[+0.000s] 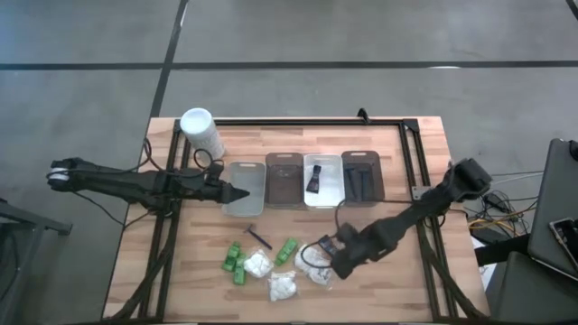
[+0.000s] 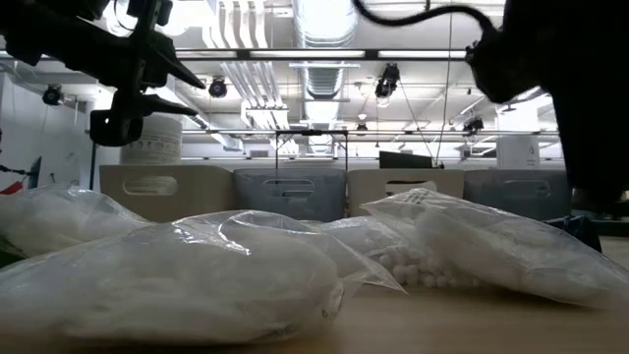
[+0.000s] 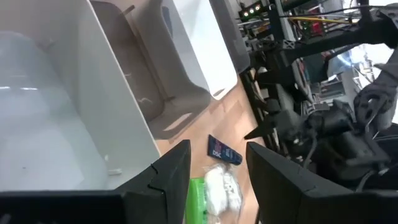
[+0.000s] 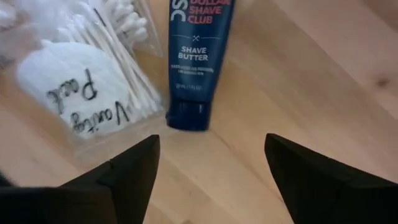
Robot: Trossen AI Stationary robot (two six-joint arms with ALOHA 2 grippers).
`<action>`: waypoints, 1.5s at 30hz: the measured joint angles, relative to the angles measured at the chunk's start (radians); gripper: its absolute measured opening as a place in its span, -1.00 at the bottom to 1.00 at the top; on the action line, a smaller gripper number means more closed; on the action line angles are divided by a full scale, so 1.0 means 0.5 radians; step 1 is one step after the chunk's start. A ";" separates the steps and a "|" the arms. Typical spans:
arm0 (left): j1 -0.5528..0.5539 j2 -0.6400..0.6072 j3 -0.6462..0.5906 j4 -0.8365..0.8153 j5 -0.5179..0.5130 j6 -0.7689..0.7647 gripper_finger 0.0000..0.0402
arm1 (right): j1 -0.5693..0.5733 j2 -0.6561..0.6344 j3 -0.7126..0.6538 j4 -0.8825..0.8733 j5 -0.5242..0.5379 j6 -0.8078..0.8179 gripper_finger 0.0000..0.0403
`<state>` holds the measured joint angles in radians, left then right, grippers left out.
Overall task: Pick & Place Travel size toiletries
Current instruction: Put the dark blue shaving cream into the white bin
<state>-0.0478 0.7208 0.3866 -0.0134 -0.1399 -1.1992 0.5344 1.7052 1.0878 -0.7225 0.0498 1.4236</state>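
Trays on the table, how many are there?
4, in one row across the table's middle: a pale tray by the left tool, a dark tray, a clear tray with a dark item inside, and a dark tray at the right end.

Two dark jointed arms with black cables and wedge-shaped fingers (image 4: 134, 171).

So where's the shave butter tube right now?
In the right wrist view the dark blue tube lies flat on the wooden table, just ahead of the right gripper with its fingers open, beside a clear packet of cotton swabs.
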 joint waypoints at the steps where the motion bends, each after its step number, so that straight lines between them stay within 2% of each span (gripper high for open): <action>1: 0.000 0.003 0.000 0.006 0.000 0.000 -0.20 | 0.001 0.042 0.026 -0.002 0.000 -0.022 0.46; 6: 0.000 0.015 0.000 -0.010 0.000 -0.002 -0.20 | -0.001 0.234 0.141 -0.004 0.013 -0.124 0.55; 12: 0.000 0.031 0.000 -0.009 0.000 -0.003 -0.20 | -0.004 0.366 0.187 -0.007 0.067 -0.084 0.58; 24: 0.000 0.063 0.000 -0.012 0.001 -0.015 -0.20 | -0.023 0.306 0.260 -0.004 0.066 -0.086 0.35; 37: 0.000 0.088 0.000 -0.011 0.000 -0.013 -0.20 | -0.086 0.312 0.159 -0.005 0.115 -0.058 0.53; 41: 0.000 0.088 0.000 -0.012 0.000 -0.013 -0.20 | -0.134 0.312 0.100 0.072 0.116 -0.086 0.45; 45: 0.000 0.088 0.000 -0.012 0.000 -0.013 -0.20 | -0.154 0.312 0.071 0.062 0.113 -0.096 0.26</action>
<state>-0.0479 0.7650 0.3866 -0.0193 -0.1398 -1.2057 0.4572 1.8614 1.1231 -0.6916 0.1062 1.3756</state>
